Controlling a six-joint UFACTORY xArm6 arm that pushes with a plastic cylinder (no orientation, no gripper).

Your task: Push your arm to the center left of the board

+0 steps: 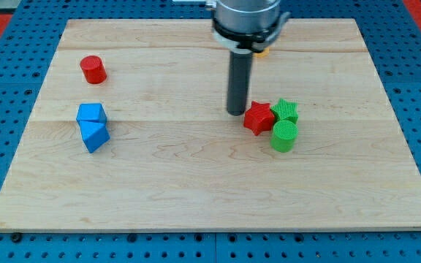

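Note:
My tip [236, 112] rests on the wooden board [196, 183] a little right of its middle. It stands just left of a red star block [258, 117], very close to it or touching it. A green star block [286, 111] sits right of the red star, and a green cylinder [283, 136] lies just below them. At the view's left, a red cylinder [92, 69] stands near the top. A blue cube [91, 114] and a blue triangular block [95, 136] sit together at the center left.
A small yellow or orange block [262, 51] peeks out behind the arm near the view's top. Blue perforated table [6, 88] surrounds the board on all sides.

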